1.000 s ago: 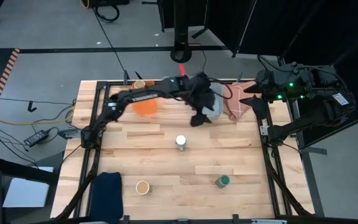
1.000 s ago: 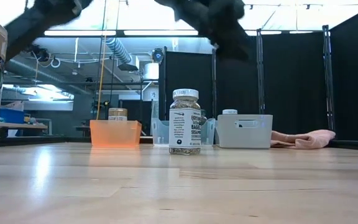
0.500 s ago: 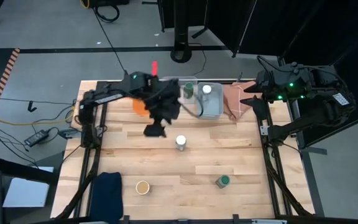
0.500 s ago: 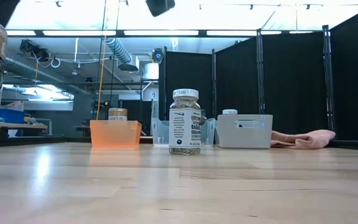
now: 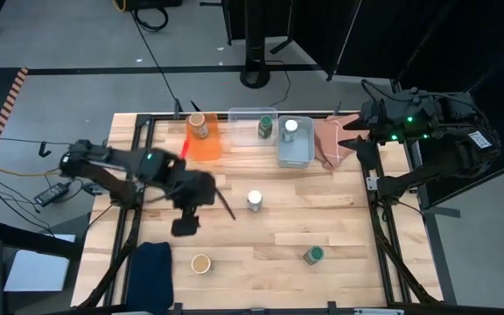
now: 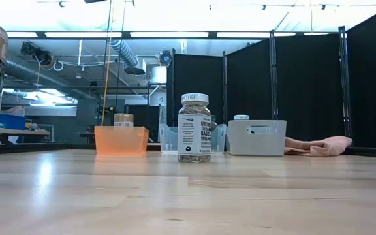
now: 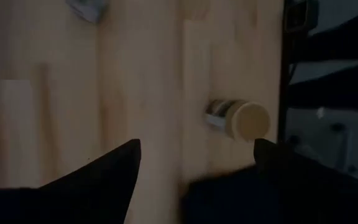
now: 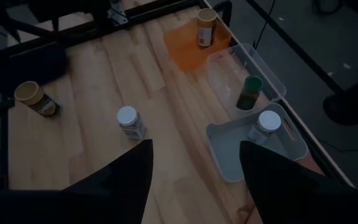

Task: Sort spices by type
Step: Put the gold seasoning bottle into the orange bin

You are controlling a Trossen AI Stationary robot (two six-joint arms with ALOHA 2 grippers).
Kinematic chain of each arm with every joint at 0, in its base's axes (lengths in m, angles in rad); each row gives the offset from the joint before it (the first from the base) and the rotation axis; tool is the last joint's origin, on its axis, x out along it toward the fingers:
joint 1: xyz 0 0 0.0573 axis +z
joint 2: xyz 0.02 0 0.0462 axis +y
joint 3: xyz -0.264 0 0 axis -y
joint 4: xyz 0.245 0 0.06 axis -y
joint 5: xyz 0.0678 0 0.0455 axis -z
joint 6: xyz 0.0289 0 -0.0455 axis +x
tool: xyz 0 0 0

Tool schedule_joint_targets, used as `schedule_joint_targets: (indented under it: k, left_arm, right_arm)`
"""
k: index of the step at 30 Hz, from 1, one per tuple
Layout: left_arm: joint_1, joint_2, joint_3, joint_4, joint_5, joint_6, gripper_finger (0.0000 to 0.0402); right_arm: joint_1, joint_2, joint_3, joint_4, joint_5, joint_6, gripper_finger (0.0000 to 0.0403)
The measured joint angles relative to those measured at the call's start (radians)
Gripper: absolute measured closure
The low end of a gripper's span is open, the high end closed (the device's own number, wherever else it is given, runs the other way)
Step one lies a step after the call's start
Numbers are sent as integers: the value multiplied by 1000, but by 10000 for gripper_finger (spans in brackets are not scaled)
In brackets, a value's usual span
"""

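Left gripper (image 5: pixel 185 227) hangs over the left half of the counter (image 5: pixel 261 232), above bare wood, fingers (image 7: pixel 92 180) spread with nothing between them. From the left wrist view a tan-lidded jar (image 7: pixel 238 118) shows just ahead of it, near the counter's front edge — same jar at (image 5: pixel 201 262) from above.

Right gripper (image 8: pixel 194 186) parked at the far right corner, off to the side; its two fingers stand apart, empty.

Jar positions:
- tan-lidded jar no. 2 (image 5: pixel 198 125) upright inside the orange bin (image 5: pixel 206 149), far edge, left of centre
- green-lidded jar (image 5: pixel 265 128) inside the clear bin (image 5: pixel 248 115), next along the far edge
- white-lidded jar (image 5: pixel 290 129) inside the pale-blue bin (image 5: pixel 294 153), just right of the clear bin
- white-lidded jar no. 2 (image 5: pixel 255 200) loose near the counter's centre; low view reads it upright, labelled as a bagel seasoning (image 6: pixel 194 128)
- green-lidded jar no. 2 (image 5: pixel 313 255) loose toward the front edge, right of centre

A pinkish cloth (image 5: pixel 332 140) lies just right of the pale-blue bin — a dark blue cloth (image 5: pixel 152 273) sits at the front left corner
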State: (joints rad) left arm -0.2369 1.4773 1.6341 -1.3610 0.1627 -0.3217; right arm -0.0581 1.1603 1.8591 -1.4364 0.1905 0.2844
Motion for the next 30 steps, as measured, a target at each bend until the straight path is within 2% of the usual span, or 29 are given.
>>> schedule_joint_targets:
  k: [4, 8, 13, 18, 23, 30]
  left_arm:
    - [-109, -54, -146, 139, -12, -185, 83]
    - [-210, -67, -240, 226, -17, -340, 82]
    - [-325, -58, -288, 320, -27, -466, 82]
    - [-388, -53, -299, 354, -122, -562, 82]
    - [-408, -27, -299, 393, -140, -597, 82]
    - [-426, 22, -298, 482, -107, -524, 75]
  right_arm:
    - [0, 0, 0, 1, 0, -15, 155]
    - [0, 0, 0, 4, 1, -19, 155]
    - [0, 0, 0, 6, 2, -26, 155]
    - [0, 0, 0, 6, 3, -49, 155]
    - [0, 0, 0, 7, 15, -54, 155]
    - [0, 0, 0, 7, 28, -79, 155]
